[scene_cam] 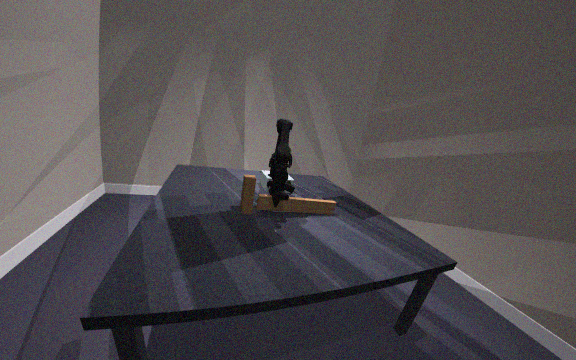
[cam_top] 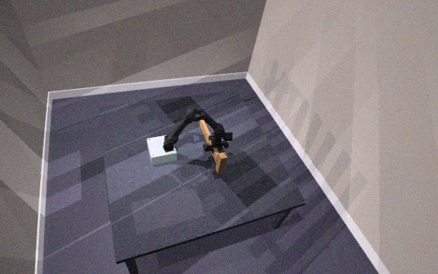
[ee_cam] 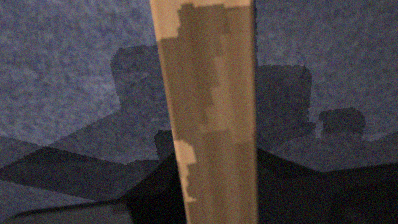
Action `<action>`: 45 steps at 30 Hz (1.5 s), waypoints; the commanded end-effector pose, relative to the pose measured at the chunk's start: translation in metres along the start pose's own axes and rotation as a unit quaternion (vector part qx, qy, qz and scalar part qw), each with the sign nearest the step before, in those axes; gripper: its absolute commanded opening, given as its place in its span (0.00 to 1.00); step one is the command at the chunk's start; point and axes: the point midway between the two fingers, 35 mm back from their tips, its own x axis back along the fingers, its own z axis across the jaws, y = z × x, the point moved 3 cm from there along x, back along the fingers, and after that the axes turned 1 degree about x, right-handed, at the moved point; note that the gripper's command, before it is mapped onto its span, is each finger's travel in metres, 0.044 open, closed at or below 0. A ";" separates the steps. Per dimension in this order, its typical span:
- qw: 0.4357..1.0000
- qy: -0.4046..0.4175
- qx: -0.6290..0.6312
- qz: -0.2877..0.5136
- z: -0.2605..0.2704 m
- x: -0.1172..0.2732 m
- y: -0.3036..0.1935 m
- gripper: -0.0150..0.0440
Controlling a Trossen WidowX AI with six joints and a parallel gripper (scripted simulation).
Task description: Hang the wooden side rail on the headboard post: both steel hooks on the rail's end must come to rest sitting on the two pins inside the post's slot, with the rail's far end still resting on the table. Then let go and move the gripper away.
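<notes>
The wooden side rail (cam_top: 204, 129) (scene_cam: 313, 206) (ee_cam: 210, 75) is a long light-brown bar. Its near end is close beside the headboard post (cam_top: 221, 164) (scene_cam: 248, 195), an upright wooden block. In the exterior view a narrow gap with a small greyish bit shows between them. The rail's far end is low, at or near the table. My gripper (cam_top: 214, 148) (scene_cam: 276, 200) (ee_cam: 208, 146) is shut on the rail, nearer its post end; the wrist view shows the rail running between the dark fingers. The hooks, slot and pins cannot be made out, so whether they touch is unclear.
The arm's pale base box (cam_top: 163, 154) (scene_cam: 266, 173) stands on the dark table (cam_top: 158, 228) (scene_cam: 318, 270), to the left of the rail in the top view. The arm arches from it over to the rail. The table's long edge lies beyond the post, toward the camera.
</notes>
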 end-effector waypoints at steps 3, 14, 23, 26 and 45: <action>1.000 -0.004 0.000 0.003 0.000 0.002 -0.002 0.25; 1.000 -0.004 0.000 0.003 0.000 0.004 -0.003 0.25; 1.000 -0.004 0.000 0.003 -0.001 0.005 -0.004 0.25; 1.000 -0.004 0.000 0.003 -0.002 0.005 -0.005 0.25; 1.000 -0.004 0.000 0.003 -0.004 0.006 -0.007 0.25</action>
